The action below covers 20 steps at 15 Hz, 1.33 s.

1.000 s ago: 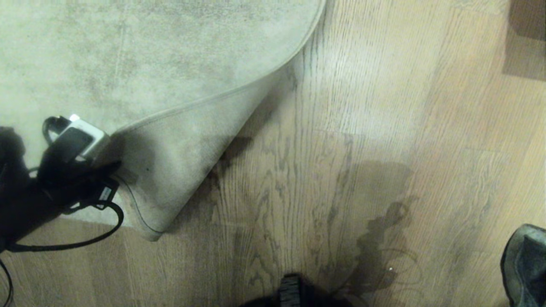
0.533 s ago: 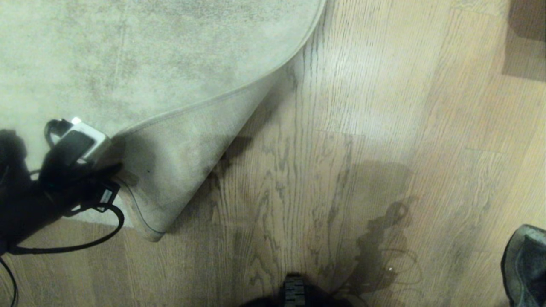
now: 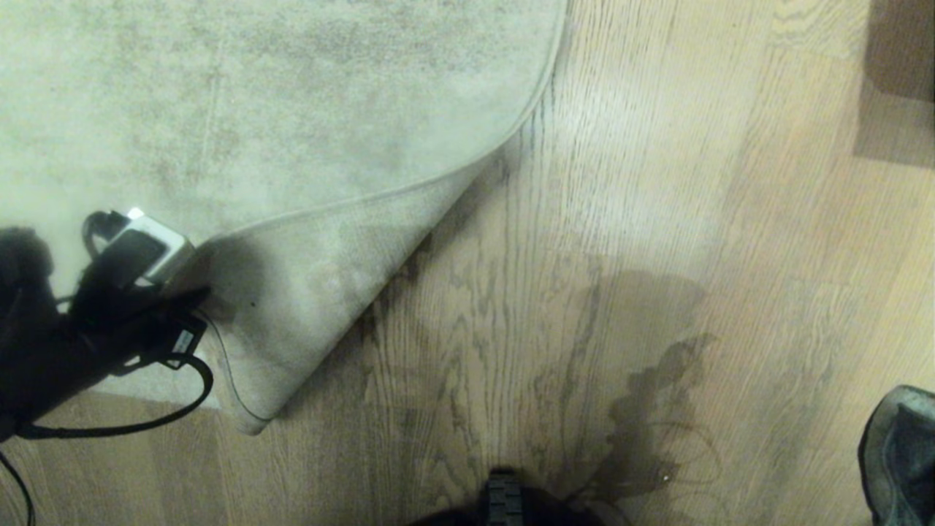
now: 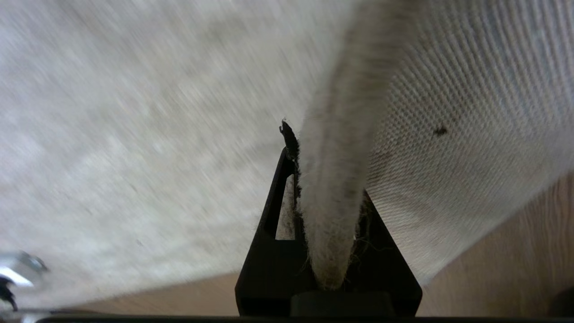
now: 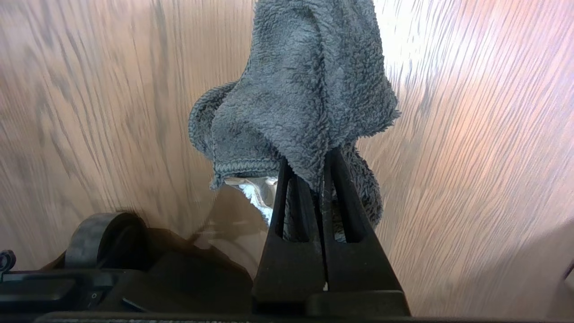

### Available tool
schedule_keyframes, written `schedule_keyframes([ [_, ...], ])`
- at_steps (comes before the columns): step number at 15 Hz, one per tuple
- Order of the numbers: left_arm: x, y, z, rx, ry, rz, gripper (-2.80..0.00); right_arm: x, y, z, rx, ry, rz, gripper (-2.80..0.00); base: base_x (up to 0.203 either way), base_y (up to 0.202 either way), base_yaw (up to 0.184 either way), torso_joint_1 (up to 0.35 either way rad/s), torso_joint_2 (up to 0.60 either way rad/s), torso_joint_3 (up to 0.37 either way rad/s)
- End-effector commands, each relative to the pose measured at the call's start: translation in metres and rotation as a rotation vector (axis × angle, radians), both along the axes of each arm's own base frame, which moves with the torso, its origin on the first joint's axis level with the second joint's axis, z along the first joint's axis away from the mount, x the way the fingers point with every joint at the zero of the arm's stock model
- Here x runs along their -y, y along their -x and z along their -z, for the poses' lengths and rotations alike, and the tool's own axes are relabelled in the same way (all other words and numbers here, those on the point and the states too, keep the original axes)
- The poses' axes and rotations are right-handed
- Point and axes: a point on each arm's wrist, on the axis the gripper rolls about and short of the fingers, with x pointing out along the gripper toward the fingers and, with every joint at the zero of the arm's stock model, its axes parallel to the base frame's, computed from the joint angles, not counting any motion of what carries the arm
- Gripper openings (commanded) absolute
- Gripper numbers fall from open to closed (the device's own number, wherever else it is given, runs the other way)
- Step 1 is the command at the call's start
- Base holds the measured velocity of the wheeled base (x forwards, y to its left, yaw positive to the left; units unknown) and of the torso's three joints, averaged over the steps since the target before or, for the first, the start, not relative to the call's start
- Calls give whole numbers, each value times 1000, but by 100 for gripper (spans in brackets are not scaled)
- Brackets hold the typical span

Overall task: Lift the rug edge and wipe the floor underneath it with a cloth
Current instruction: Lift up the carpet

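Now I have the left gripper (image 4: 329, 202) clamped on the edge of the rug (image 3: 292, 146), its two black fingers (image 4: 273, 211) pressed to either side of the pile, with the hem running up between them. From the head camera that gripper (image 3: 193, 299) sits at the near left of the rug, and the corner it holds is folded back so the woven underside (image 3: 307, 314) faces up. Compared with a second ago, the flap hangs a little lower in the head view and its tip reaches further toward me, and the whole rug and the plank seams have slid slightly the same way, so I read that mostly as the camera shifting and not the rug moving; my grip on the edge looks unchanged. Right of the flap the floor (image 3: 657, 183) lies bare, with arm shadows across it. My right gripper (image 5: 320, 179) hangs well away from the rug, jaws pinched tight on the cloth (image 5: 305, 89), which bunches over the fingertips above the planks; in the head view only a dark corner of that cloth (image 3: 902, 453) shows, far right of the rug. It has moved a little over the floor since the earlier frames.
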Motion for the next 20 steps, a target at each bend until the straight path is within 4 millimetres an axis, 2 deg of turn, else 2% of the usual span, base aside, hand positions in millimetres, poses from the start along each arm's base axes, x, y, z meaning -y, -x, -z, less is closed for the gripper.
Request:
schedule_keyframes([
  [1,0,0,0,2,-3,1,-280,0,0,0,-1,0,0,-280,210,0,-1,2,7,-1],
  [4,0,2,5,-16,-1,0,-280,0,0,0,-1,0,0,-280,145,0,0,6,3,0],
  [14,6,22,21,-49,0,29,-280,0,0,0,-1,0,0,-280,0,0,0,0,0,0],
  [20,8,19,14,4,19,86,-280,0,0,0,-1,0,0,-280,0,0,0,0,0,0],
])
